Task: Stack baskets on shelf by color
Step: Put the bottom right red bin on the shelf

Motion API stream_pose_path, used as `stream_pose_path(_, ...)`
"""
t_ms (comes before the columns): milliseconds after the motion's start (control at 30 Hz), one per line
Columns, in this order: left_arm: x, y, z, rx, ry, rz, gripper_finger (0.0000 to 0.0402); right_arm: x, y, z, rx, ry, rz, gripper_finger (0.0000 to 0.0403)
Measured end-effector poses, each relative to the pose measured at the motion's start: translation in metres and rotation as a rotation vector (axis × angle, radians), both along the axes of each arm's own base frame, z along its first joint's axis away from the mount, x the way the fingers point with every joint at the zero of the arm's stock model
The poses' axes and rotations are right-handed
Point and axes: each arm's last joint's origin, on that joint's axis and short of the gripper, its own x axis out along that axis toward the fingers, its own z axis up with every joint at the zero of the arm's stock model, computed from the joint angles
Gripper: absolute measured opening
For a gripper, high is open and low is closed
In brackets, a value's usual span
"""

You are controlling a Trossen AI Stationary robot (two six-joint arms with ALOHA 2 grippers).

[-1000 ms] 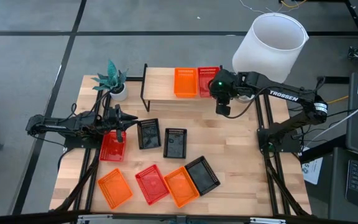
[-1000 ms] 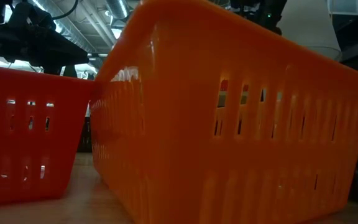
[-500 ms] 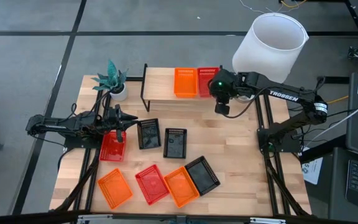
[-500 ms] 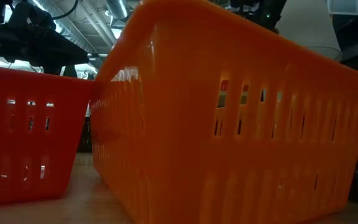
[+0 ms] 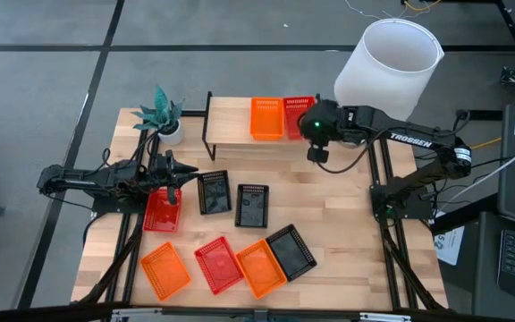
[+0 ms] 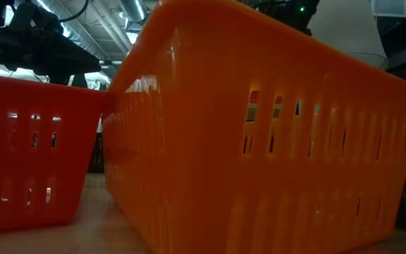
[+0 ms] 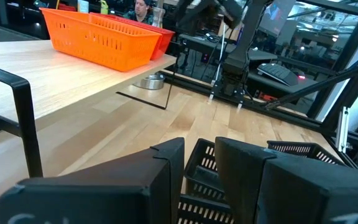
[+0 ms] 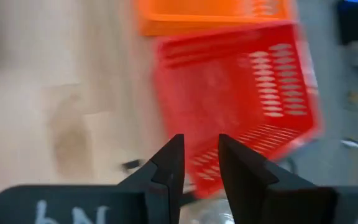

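The desk (image 5: 347, 224) fills the lower middle of the high view, with the shelf (image 5: 231, 125) at its upper edge carrying an orange basket (image 5: 266, 118) and a red basket (image 5: 298, 114) side by side. Seven baskets lie scattered lower down. The right hand (image 5: 318, 154), fingers slightly apart and empty, hangs beside the shelf's right end. The left hand (image 5: 175, 175), fingers slightly apart, sits above a red basket (image 5: 161, 210) at centre left.

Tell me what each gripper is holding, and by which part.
Nothing. The right gripper hangs empty near the red basket on the shelf; the left gripper is empty too.
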Motion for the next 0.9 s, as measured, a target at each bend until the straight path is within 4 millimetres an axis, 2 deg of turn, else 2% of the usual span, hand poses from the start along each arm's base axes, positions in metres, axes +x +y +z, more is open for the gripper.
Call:
stream_pose_path(333, 0.000, 0.000, 0.000, 0.000, 0.000, -0.001, 0.0082, 0.004, -0.027, -0.022, -0.022, 0.010, -0.050, 0.0099)
stream_pose_path(633, 0.000, 0.000, 0.000, 0.000, 0.000, 0.000, 0.0082, 0.008, -0.026, -0.026, 0.064, -0.031, -0.020, 0.0099)
stream_pose_path(900, 0.000, 0.000, 0.000, 0.000, 0.000, -0.001, 0.0082, 0.007, -0.027, -0.025, 0.024, -0.018, -0.055, 0.0099)
